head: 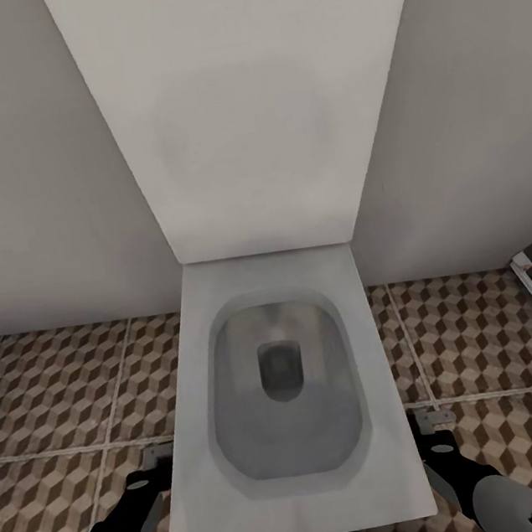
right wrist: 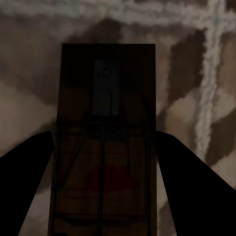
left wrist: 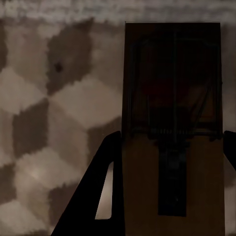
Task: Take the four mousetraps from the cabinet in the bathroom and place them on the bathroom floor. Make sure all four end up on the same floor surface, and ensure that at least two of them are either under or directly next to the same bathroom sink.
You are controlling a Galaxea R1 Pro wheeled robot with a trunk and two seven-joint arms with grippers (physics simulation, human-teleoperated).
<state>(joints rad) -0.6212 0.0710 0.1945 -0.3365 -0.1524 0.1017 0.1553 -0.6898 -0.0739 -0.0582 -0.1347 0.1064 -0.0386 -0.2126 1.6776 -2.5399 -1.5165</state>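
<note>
Plainly each arm carries a trap: the left pincer (left wrist: 169,162) is pinching one mousetrap (left wrist: 172,128) by its long edges, one dark finger (left wrist: 101,196) pressed against the board's side; the right pincer (right wrist: 103,172) is pinching a second mousetrap (right wrist: 105,142) the same way, a finger (right wrist: 29,172) on each flank; both boards hang above the patterned bathroom floor (head: 55,389), either side of a white toilet (head: 282,382) (no sink in sight from the head camera). Such a trap looks light, stiff and flat; I judge the bare wooden edges the safest hold, since the spring and wire bar on top could snap or shift under pressure.
</note>
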